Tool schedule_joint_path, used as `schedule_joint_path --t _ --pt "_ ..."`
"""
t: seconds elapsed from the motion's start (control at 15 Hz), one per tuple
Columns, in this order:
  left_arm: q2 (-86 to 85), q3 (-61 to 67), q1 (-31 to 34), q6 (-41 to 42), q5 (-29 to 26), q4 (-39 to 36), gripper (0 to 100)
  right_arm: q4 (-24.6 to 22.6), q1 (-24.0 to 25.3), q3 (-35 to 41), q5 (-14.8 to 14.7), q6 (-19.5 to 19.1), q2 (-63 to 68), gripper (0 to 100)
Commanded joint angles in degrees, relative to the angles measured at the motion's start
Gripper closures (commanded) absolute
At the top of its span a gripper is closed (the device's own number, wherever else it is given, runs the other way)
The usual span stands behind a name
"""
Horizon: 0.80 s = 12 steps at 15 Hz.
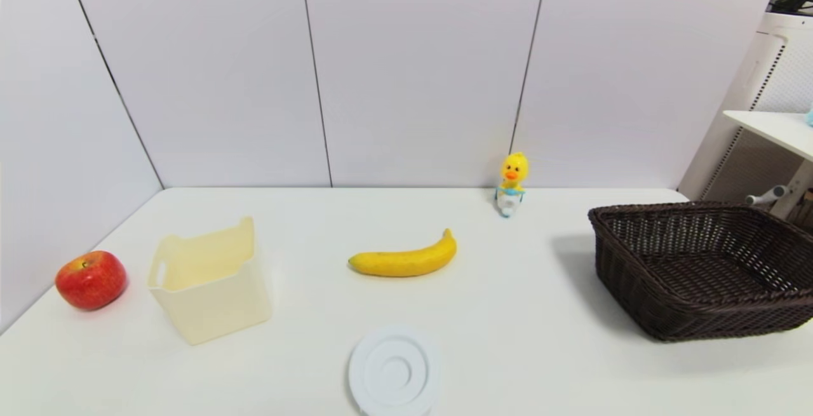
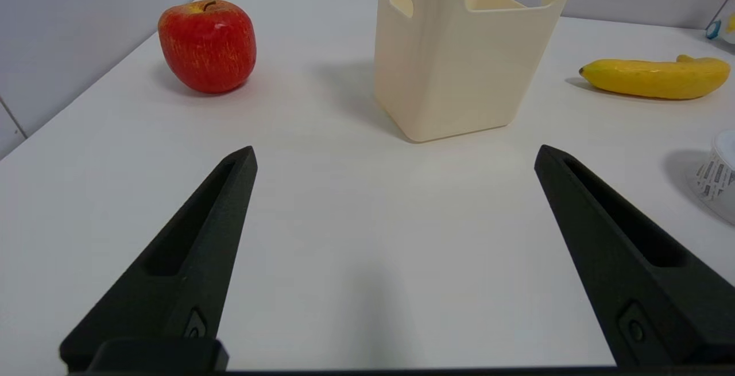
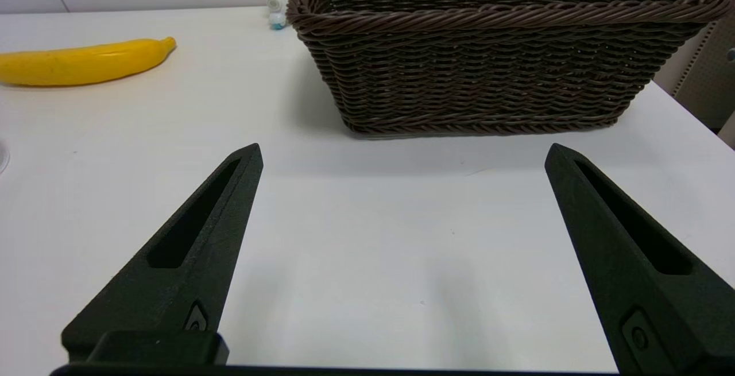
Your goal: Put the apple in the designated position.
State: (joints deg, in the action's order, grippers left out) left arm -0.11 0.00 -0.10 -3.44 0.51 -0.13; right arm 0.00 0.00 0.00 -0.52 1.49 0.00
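Observation:
The red apple (image 1: 91, 279) rests on the white table at the far left, close to the wall; its stem and yellowish top show in the left wrist view (image 2: 207, 45). My left gripper (image 2: 396, 155) is open, low over bare table, with the apple well ahead of one finger and nothing between the fingers. My right gripper (image 3: 402, 153) is also open and empty, facing the wicker basket. Neither arm shows in the head view.
A cream plastic bin (image 1: 209, 279) stands just right of the apple. A yellow banana (image 1: 403, 258) lies mid-table, a white round lid (image 1: 394, 370) near the front edge, a dark wicker basket (image 1: 702, 270) at the right, a duck toy (image 1: 512, 182) by the back wall.

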Motion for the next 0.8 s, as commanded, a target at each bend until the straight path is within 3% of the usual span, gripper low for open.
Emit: schedule_joint_path --t 0.07,0.8 --pt "0.11 0.0 0.01 0.01 0.02 -0.04 0 -0.09 0.0 0.0 0.0 0.09 0.09 0" --pt "0.11 0.0 0.01 0.01 0.02 -0.04 0 -0.09 0.0 0.0 -0.35 0.62 0.0 0"
